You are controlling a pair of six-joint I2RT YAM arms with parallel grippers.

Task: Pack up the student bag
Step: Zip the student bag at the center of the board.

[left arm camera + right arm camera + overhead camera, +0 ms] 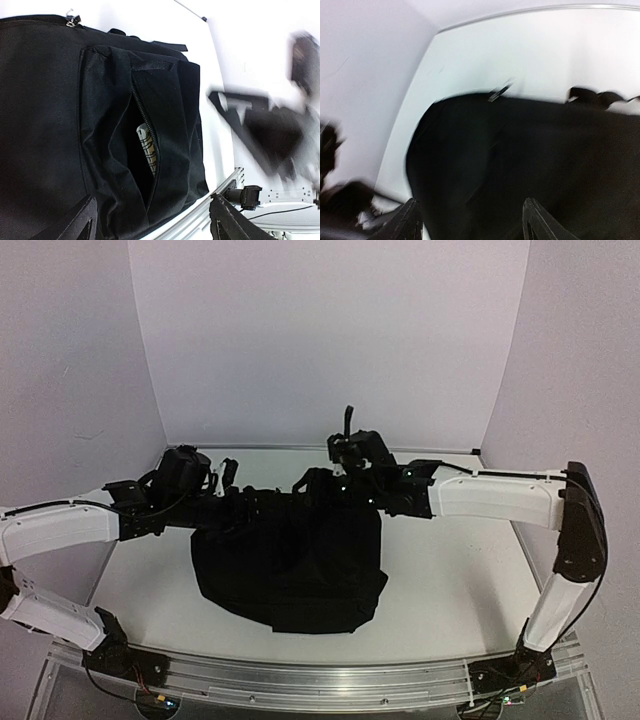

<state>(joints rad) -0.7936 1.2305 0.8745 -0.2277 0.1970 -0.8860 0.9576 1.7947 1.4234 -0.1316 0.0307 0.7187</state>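
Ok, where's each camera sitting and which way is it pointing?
Top: fixed above and behind the arm bases, looking down at the bag on the table; left arm and right arm show.
Left wrist: on the left arm, looking at the bag's open pocket, near rail beyond; left claw fingers at the bottom.
Right wrist: on the right arm, looking across the bag toward a wall; right claw fingers at the bottom.
Shared: all show the bag.
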